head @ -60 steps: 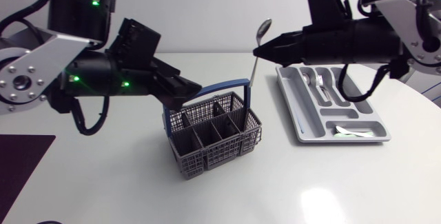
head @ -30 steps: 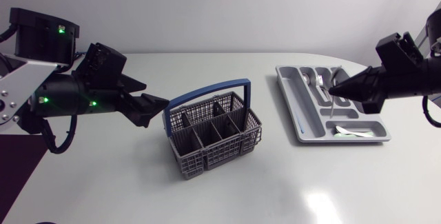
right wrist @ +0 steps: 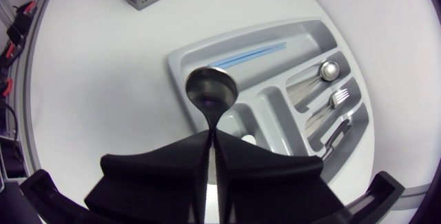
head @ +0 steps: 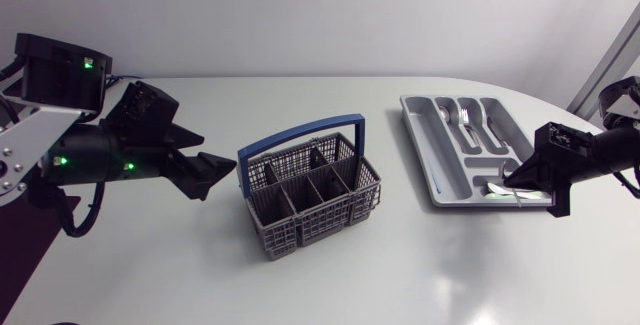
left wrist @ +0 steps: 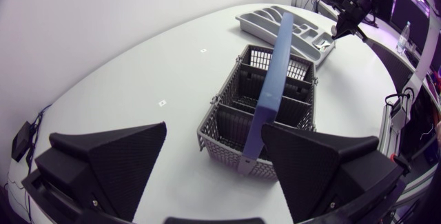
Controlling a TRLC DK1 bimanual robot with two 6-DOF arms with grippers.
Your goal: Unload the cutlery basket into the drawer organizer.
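The grey cutlery basket point(head: 312, 197) with a blue handle point(head: 300, 136) stands mid-table; no cutlery shows in its compartments. My left gripper point(head: 218, 177) hangs open just left of it, and in the left wrist view the basket point(left wrist: 265, 110) lies ahead of the open gripper point(left wrist: 213, 165). The grey drawer organizer point(head: 428, 155) lies to the right. My right gripper point(head: 508, 178) is at its near right corner, shut on a spoon's handle. The spoon's bowl point(right wrist: 211, 89) sticks out ahead of the right gripper point(right wrist: 211, 145), above the organizer point(right wrist: 180, 79).
The organizer holds a spoon point(right wrist: 329, 69), a fork point(right wrist: 341, 98), a knife point(right wrist: 337, 133) and a thin blue stick point(right wrist: 248, 53) in separate slots. A white item point(head: 497, 190) lies in its front compartment. The table's edge curves close behind the organizer's right side.
My right arm carried the spoon from above the basket rightwards and down to the organizer's near right corner. My left gripper drew back left from the basket handle, fingers spread.
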